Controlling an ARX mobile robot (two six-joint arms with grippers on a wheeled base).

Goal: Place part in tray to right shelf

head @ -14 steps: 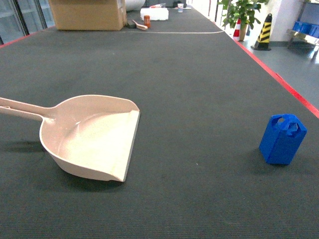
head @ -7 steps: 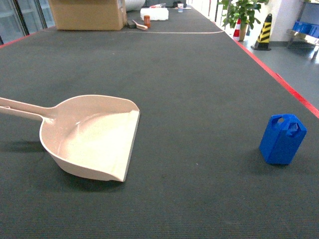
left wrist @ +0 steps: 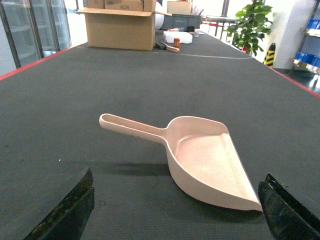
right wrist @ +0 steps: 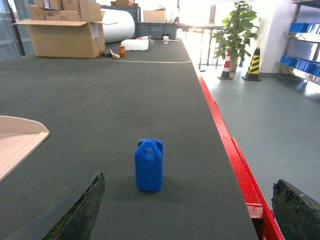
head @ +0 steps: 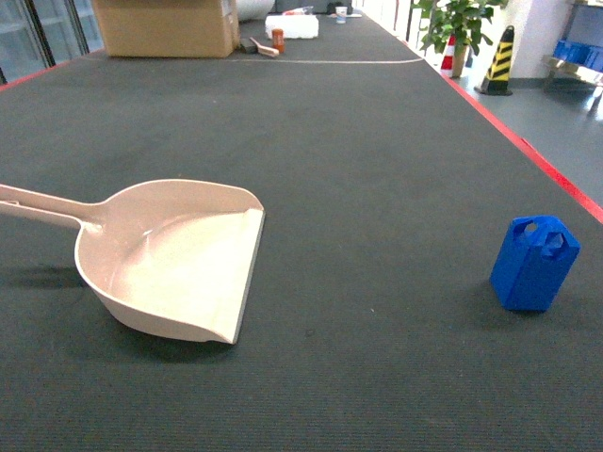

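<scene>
near red edge, part (head: 533, 264), tray (head: 170, 259) well apart

A beige tray (head: 170, 259) lies on the dark mat (head: 358, 151), its handle pointing left; a blue part (head: 533, 263) stands upright, well apart to its right (no gripper in frame).

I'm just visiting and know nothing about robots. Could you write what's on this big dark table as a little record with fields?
surface: dark mat table with a red edge
part: blue block, standing upright near the right edge
tray: beige scoop, empty, handle pointing left
part in tray: not yet, they lie well apart
left gripper: open, facing the tray
right gripper: open, facing the part
far end: cardboard box
</scene>
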